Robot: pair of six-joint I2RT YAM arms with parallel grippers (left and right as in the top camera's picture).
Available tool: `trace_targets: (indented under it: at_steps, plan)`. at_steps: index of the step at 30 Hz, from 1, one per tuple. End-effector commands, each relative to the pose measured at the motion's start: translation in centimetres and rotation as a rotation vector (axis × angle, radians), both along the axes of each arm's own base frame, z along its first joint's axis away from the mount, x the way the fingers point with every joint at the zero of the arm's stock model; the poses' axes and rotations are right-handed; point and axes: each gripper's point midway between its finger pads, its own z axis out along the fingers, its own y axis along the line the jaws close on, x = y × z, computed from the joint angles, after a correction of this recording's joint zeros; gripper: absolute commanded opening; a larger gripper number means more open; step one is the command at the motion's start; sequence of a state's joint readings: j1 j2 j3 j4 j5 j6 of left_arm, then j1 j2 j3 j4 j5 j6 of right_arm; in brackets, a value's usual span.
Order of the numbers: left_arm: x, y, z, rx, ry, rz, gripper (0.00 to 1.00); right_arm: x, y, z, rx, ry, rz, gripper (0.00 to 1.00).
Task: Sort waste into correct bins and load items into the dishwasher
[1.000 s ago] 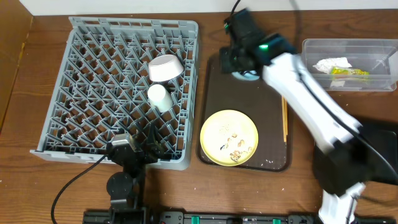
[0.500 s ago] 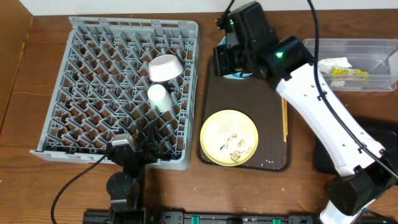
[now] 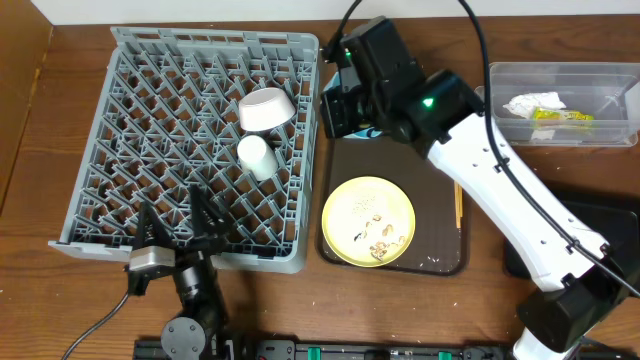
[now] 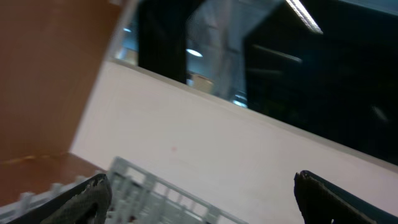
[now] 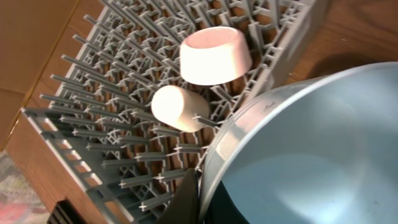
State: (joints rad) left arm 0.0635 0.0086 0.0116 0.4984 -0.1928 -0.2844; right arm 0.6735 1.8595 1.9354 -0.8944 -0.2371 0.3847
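My right gripper (image 3: pixel 338 110) is shut on the rim of the light-blue bowl (image 5: pixel 311 143) and holds it above the right edge of the grey dish rack (image 3: pixel 150 120). In the overhead view only a sliver of the bowl (image 3: pixel 368 131) shows under the arm. The white-pinkish bowl (image 3: pixel 266 108) and the small white cup (image 3: pixel 257 156) lie in the rack; both also show in the right wrist view, bowl (image 5: pixel 214 56) and cup (image 5: pixel 180 109). My left gripper (image 3: pixel 178 222) is open and empty over the rack's front edge. The yellow plate (image 3: pixel 368 221) with crumbs lies on the brown tray.
The dark-brown serving tray (image 3: pixel 440 160) also holds wooden chopsticks (image 3: pixel 458 200) along its right side. The clear tub (image 3: pixel 600 75) at the back right holds the white napkin (image 3: pixel 525 103) and the yellow-green wrapper (image 3: pixel 560 116). A flat black tray (image 3: pixel 612 215) lies at the right edge.
My right gripper has moved left with the blue bowl, from over the brown tray to the rack's right edge. My left gripper has shifted left and tilted up.
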Motion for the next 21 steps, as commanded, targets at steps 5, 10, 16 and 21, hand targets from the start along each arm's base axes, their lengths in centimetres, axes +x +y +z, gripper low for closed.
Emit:
trace_targets:
  at_steps: [5,10,16,21]
  plan:
    - [-2.8,3.8,2.4,-0.011,-0.042,0.256,0.95,-2.6,3.3,0.8,0.077,0.015,0.132,0.01]
    - [-5.9,6.9,3.9,0.086,0.022,0.55,0.95,-4.7,6.0,2.2,0.175,0.023,0.246,0.01]
    - [-12.4,10.5,4.3,0.068,0.105,0.983,0.95,-6.3,9.3,3.1,0.291,0.063,0.322,0.01]
    - [-15.5,11.8,2.0,-0.088,0.166,1.158,0.95,-7.0,11.8,3.1,0.376,0.104,0.376,0.01]
